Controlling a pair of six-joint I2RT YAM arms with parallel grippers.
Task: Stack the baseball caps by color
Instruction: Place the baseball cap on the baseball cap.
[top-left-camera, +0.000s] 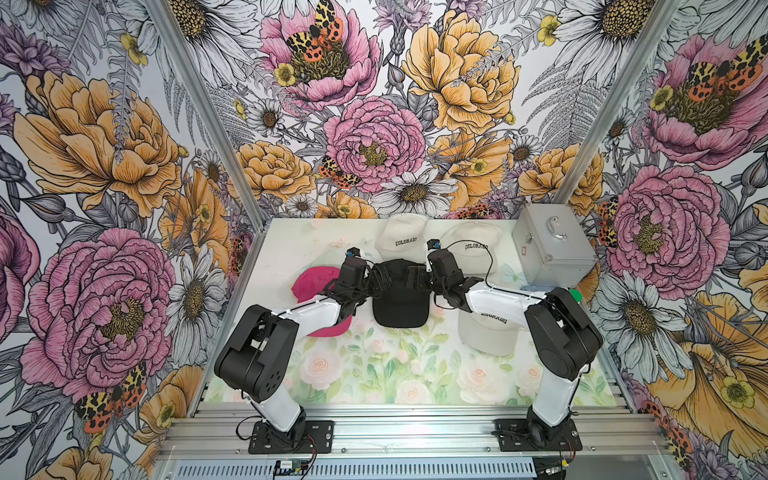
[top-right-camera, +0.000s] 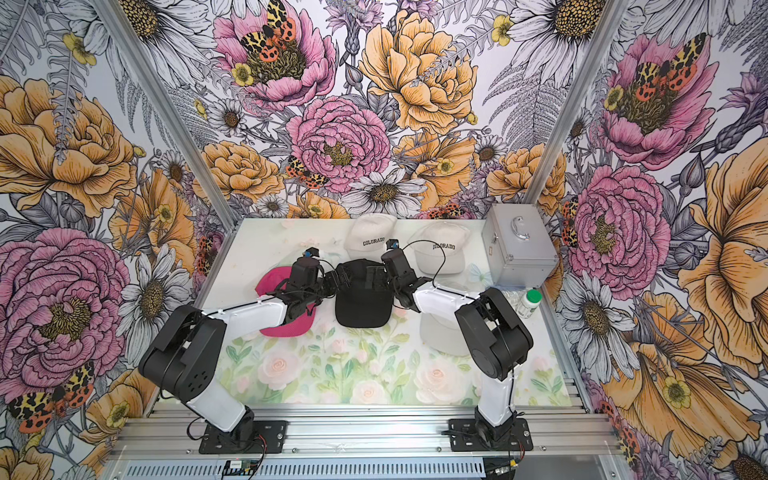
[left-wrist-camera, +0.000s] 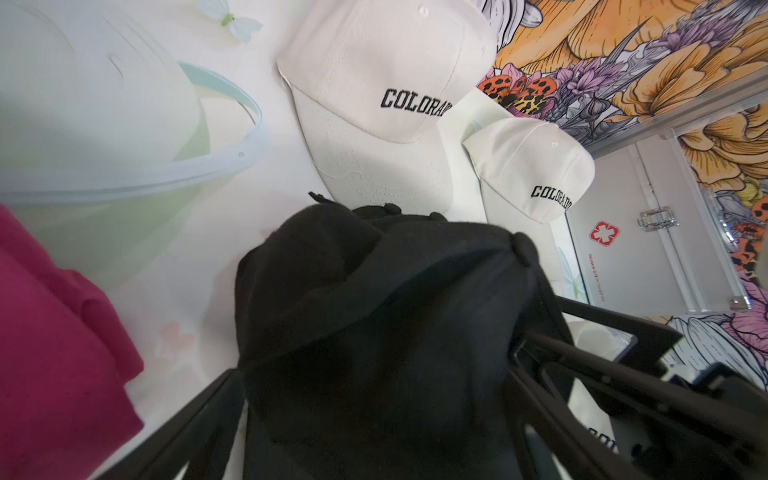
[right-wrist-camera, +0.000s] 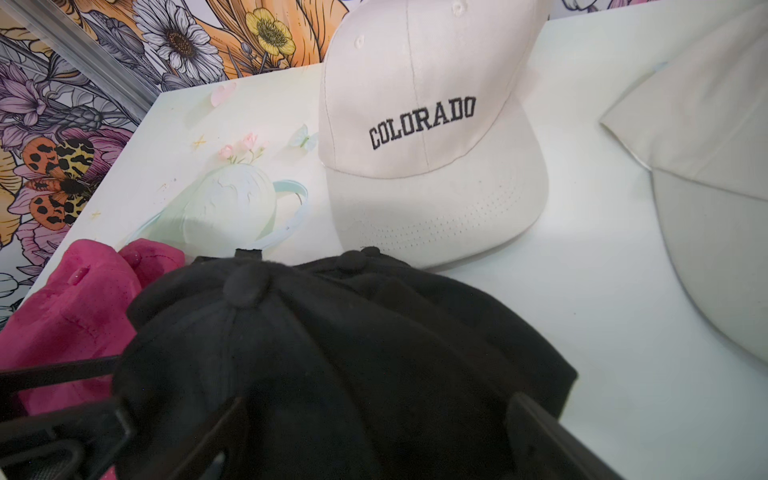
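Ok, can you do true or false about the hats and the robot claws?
The black caps are piled in the middle. True.
The cream caps make one pile. False: they lie apart, two at the back, one partly under the right arm.
The bottle has a red lid. False: it is green.
The silver case stands in a back corner. True.
Both claws are shut tight. False: the left claw and right claw stand wide open at the black caps.
The pink caps lie by the left arm. True.
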